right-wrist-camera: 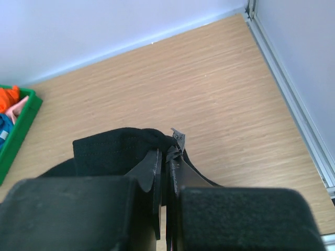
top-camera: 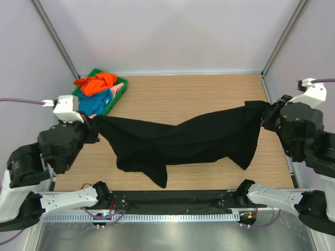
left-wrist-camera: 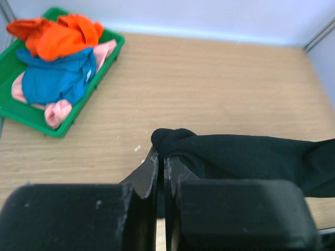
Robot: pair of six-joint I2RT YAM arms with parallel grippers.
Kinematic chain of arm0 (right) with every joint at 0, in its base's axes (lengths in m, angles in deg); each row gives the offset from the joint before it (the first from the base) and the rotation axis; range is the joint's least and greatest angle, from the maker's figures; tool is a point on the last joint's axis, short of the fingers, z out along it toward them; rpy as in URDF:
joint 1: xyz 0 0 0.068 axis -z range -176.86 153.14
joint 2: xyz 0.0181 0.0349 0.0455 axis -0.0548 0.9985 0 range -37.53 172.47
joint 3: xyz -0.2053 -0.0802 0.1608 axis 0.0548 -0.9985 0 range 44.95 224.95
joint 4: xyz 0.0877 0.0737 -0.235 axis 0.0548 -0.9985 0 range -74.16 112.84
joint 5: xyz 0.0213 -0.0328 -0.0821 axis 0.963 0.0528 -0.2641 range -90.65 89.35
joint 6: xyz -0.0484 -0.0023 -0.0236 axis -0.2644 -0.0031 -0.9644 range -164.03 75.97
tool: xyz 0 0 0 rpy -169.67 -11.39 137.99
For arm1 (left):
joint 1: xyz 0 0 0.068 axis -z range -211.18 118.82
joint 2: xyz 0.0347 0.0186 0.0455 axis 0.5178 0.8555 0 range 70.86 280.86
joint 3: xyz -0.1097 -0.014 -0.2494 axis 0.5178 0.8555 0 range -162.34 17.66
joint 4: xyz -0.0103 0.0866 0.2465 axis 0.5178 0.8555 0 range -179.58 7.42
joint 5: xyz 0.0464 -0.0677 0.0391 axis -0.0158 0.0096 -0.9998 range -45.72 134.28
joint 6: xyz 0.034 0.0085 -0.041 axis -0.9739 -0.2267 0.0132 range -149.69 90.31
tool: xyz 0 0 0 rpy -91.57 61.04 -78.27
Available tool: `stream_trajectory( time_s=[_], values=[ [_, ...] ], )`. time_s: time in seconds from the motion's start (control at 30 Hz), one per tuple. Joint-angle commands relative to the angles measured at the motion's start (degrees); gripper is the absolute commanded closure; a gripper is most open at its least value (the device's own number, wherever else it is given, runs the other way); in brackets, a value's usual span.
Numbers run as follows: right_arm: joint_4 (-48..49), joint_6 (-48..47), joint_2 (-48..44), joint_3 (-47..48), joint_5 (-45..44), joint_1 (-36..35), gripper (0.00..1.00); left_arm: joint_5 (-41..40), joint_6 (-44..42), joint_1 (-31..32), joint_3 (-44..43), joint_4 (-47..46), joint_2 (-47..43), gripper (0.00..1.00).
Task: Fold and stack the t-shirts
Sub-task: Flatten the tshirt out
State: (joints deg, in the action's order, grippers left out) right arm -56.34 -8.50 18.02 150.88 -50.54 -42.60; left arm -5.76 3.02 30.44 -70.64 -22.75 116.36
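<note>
Two arms apart; black t-shirt between

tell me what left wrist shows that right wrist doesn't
Only left wrist: the left gripper shut on one end of the black t-shirt, and the whole green tray with its orange t-shirt, blue t-shirt and pink t-shirt. Only right wrist: the right gripper shut on the other end, and a metal rail at the far right. Both: the black t-shirt, the wooden table, a corner of the tray.

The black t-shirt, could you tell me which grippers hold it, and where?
Both: the left gripper pinches one bunched end of the black t-shirt, the right gripper the opposite end.
</note>
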Motion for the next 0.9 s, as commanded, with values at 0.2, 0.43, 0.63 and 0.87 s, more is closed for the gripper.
stream_trajectory(
  time_s=[0.2, 0.43, 0.63, 0.87],
  values=[
    [3.8, -4.8, -3.9, 6.1, -0.7, 0.1, 0.99, -2.4, -7.7, -0.2, -11.8, -11.5, -0.8, 1.00],
    [10.7, -9.3, -8.5, 6.8, 5.4, 0.1, 0.99, 4.1, -16.4, -0.1, -17.3, -18.2, 0.5, 1.00],
    [15.3, -13.2, -9.1, 9.3, 7.1, 0.1, 0.99, 3.7, -20.5, -0.2, -19.4, -21.5, -0.3, 1.00],
    [14.3, -12.8, -5.1, 4.5, -3.0, -0.9, 0.99, 1.7, -25.8, -0.2, -15.7, -23.3, 4.2, 1.00]
  ],
)
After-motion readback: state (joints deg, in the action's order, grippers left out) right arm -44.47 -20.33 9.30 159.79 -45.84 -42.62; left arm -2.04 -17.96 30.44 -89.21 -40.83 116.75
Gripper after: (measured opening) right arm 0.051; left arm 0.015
